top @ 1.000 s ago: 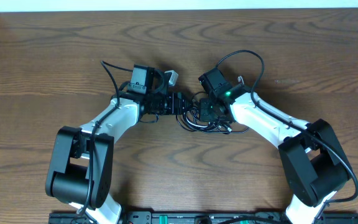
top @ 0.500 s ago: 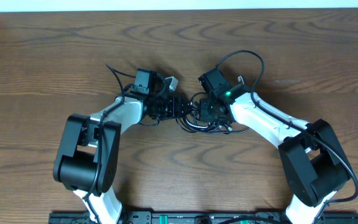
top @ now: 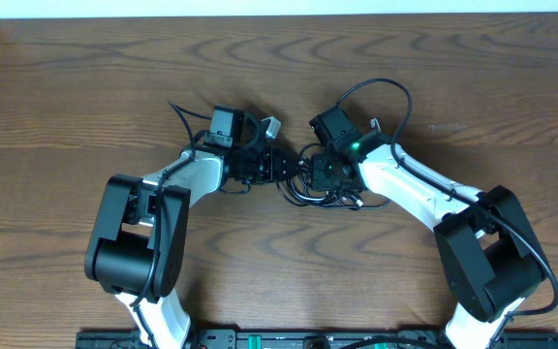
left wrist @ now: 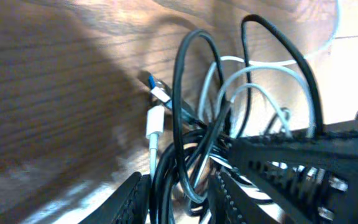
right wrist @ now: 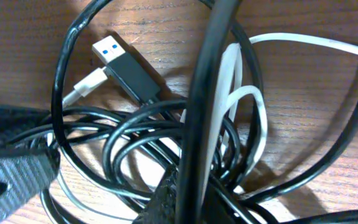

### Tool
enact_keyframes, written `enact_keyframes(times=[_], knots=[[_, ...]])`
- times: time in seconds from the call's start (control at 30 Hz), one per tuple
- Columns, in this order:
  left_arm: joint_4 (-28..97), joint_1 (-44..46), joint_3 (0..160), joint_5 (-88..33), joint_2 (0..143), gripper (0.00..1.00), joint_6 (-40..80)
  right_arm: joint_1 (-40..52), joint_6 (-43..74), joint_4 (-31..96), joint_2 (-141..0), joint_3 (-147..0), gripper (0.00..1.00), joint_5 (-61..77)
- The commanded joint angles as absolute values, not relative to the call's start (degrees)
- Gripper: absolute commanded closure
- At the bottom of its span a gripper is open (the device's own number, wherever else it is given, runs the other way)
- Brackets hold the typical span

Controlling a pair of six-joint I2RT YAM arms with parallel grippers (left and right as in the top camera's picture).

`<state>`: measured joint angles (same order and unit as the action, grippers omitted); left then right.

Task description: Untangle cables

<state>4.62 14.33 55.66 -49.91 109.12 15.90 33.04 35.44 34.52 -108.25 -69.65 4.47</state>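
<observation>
Left end effector (left wrist: 178, 190) has its two black ribbed fingers partly closed around several strands of the tangled thin black and white cables (top: 318, 191); whether they actually pinch the strands cannot be told. Right end effector (right wrist: 185, 199), just beside it and facing it, is clamped tight on one glossy black cable (right wrist: 199, 112) that rises straight out of its fingers. Ahead of the right end effector lie a flat black USB plug with a blue tongue (right wrist: 122, 63) and a looped white cable (right wrist: 248, 99). The knot rests on the brown wood-grain desk (top: 85, 87), between both end effectors.
</observation>
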Motion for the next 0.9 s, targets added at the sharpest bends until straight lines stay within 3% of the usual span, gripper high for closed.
enact_keyframes(times=[0.0,0.53,0.57,0.63,0.87], knots=[[4.64,14.22,55.51,-56.03,109.73,0.65,16.21,33.21,36.25,34.52,-106.76,-69.3,0.99,4.69],[6.59,14.22,55.51,-57.41,109.73,0.8,16.12,33.1,36.42,34.54,-106.76,-69.32,0.99,4.69],[7.03,14.22,55.51,-56.84,109.73,0.88,15.97,33.1,36.42,34.54,-106.76,-69.32,0.99,4.69],[7.99,14.22,55.51,-56.03,109.73,0.92,15.49,33.08,36.42,34.52,-106.76,-69.3,0.99,4.69],[10.35,13.37,55.51,-51.03,108.71,0.92,14.59,32.34,39.42,36.25,-106.76,-69.3,0.99,3.07]])
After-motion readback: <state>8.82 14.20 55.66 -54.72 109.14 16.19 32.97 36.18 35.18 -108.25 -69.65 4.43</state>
